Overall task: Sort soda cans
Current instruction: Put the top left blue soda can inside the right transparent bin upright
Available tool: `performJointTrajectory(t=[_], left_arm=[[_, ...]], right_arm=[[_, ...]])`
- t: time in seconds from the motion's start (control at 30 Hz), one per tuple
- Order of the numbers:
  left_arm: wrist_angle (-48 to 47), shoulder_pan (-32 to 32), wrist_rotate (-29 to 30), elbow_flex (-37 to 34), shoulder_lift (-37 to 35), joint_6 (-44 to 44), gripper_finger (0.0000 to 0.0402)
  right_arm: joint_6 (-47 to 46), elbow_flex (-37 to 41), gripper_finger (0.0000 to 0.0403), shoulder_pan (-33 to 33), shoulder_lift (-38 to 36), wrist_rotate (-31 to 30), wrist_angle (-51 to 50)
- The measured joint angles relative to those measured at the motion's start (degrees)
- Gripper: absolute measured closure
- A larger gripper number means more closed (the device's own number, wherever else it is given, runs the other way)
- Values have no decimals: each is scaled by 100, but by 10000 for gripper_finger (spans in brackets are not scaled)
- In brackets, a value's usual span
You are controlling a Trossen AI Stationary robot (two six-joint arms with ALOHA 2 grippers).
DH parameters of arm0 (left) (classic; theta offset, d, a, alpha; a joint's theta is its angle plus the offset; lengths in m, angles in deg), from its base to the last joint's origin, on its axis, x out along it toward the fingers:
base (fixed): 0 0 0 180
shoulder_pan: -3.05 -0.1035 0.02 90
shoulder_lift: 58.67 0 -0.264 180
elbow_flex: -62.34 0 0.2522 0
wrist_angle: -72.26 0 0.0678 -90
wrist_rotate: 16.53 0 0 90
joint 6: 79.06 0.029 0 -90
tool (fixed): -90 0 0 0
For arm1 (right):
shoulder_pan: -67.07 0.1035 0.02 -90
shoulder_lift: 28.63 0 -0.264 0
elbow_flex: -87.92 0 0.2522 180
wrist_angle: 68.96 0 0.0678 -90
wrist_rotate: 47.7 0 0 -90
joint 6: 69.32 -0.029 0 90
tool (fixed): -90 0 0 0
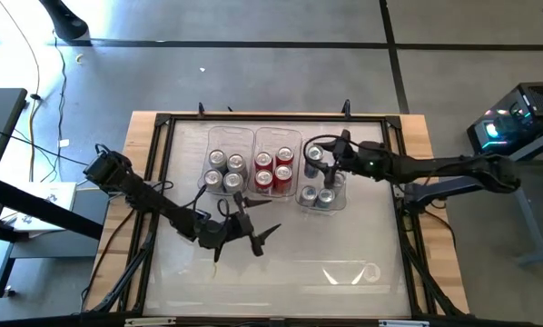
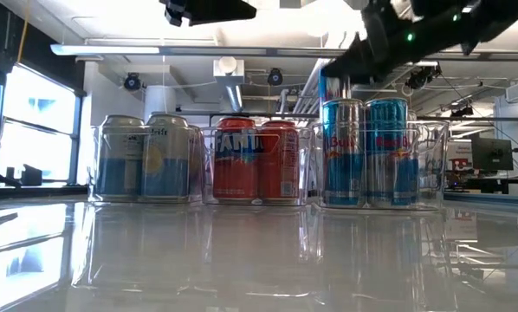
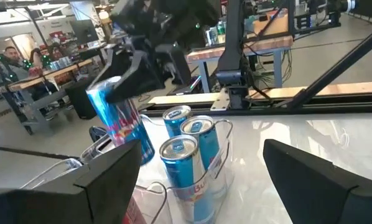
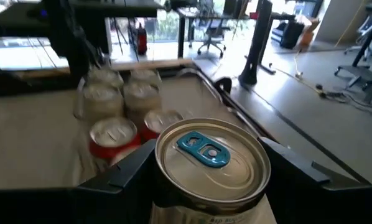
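Your blue can (image 4: 212, 163) pinched between the right gripper (image 1: 319, 160) jaws, held above the right-hand clear bin (image 1: 321, 202) of three blue cans (image 3: 187, 155), red cans (image 1: 272, 170) in the middle bin, silver cans (image 1: 223, 170) in the left bin, your left gripper (image 1: 253, 227) spread empty over bare table (image 1: 344, 263) in front.

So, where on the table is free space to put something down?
The near half of the table is bare, bordered by the three bins and the left gripper. It is crowded at the bins: silver-grey cans, red cans, blue cans; the right gripper holds another blue can there.
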Motion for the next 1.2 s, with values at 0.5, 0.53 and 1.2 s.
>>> performJointTrajectory(t=[0.5, 0.53, 1.2], left_arm=[[-149, -16, -22, 0, 4, -147, 71], [-146, -16, -22, 0, 4, -153, 71], [-391, 125, -23, 0, 4, -759, 71]], right_arm=[[417, 306, 176, -462, 1013, 1462, 724], [441, 306, 176, -482, 1040, 1528, 725], [-74, 1850, 176, -623, 1038, 1088, 3705]])
